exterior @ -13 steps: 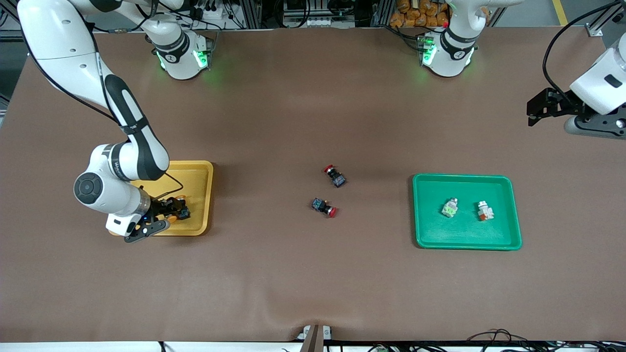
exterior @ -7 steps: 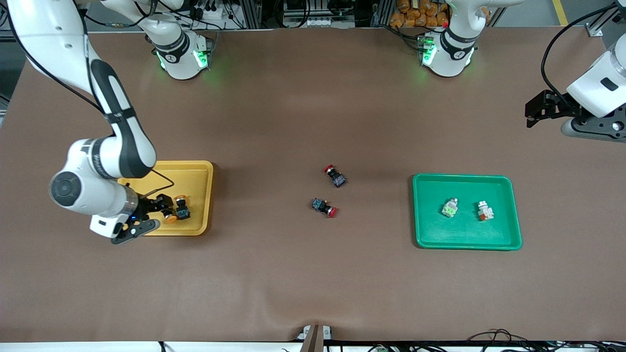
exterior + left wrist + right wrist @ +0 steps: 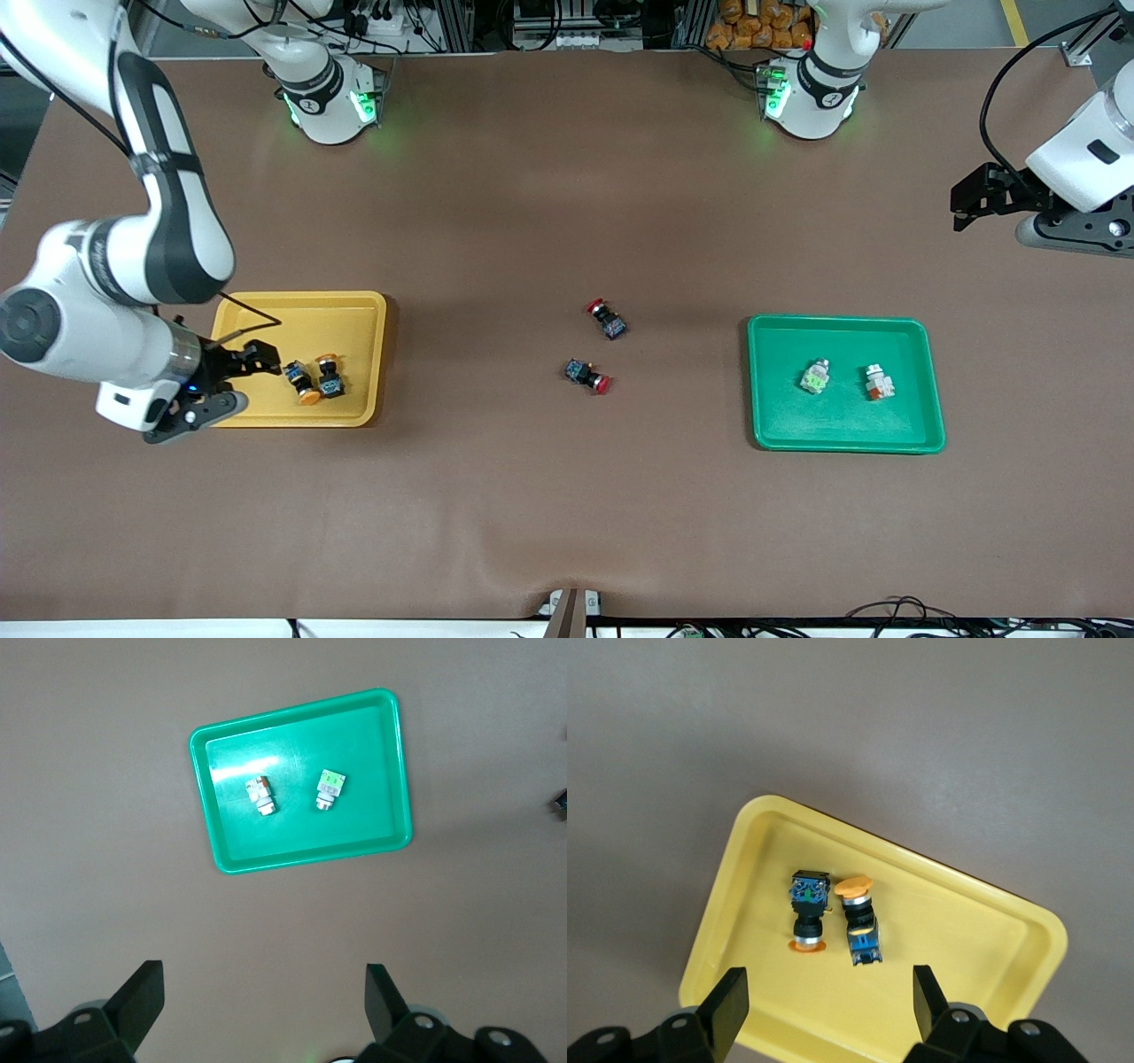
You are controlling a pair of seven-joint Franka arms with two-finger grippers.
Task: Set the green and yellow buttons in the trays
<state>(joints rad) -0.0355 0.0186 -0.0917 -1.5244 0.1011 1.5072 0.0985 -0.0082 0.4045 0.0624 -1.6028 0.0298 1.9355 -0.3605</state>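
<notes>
The yellow tray [image 3: 354,321] lies toward the right arm's end and holds two black-and-blue buttons with orange-yellow caps [image 3: 302,384] [image 3: 329,377], side by side. They also show in the right wrist view [image 3: 808,908] [image 3: 859,923] in that tray [image 3: 966,930]. My right gripper [image 3: 241,383] is open and empty over the tray's outer edge. The green tray [image 3: 842,425] holds two whitish-grey buttons, one with a green top and one with a red-orange top, also seen in the left wrist view [image 3: 330,788] [image 3: 260,796]. My left gripper [image 3: 961,206] is open and empty, waiting high over the table's end.
Two black-and-blue switches with red caps [image 3: 607,319] [image 3: 587,375] lie on the brown table between the trays. The arms' bases [image 3: 323,97] [image 3: 811,93] stand along the table's top edge.
My right gripper has drawn back from the two yellow-capped buttons, out over the yellow tray's outer edge toward the right arm's end. The buttons stay in the tray. The left arm has barely moved.
</notes>
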